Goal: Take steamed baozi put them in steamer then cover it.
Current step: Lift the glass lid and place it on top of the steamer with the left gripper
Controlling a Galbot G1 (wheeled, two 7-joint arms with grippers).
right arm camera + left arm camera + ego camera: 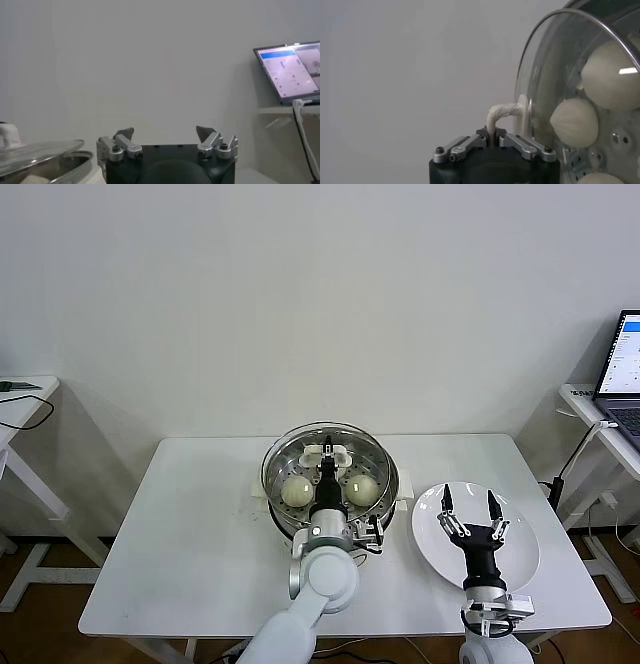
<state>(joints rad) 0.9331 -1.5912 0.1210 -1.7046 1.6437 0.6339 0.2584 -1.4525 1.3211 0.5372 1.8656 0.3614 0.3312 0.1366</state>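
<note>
Left end effector (493, 140) clamped on glass lid's handle (502, 114) over steamer (385, 467); early release risks skewed lid pinching baozi (297, 490). Right end effector (468, 507) agape, empty.

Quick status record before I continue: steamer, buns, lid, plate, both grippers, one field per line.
steamer: steel basket at table centre
steamed baozi: inside steamer; two clear in head view, others hidden by the arm
lid: glass lid over steamer, held by its wrapped handle
plate: white plate, no buns on it
left gripper: shut on lid handle
right gripper: open above plate, holding nothing
</note>
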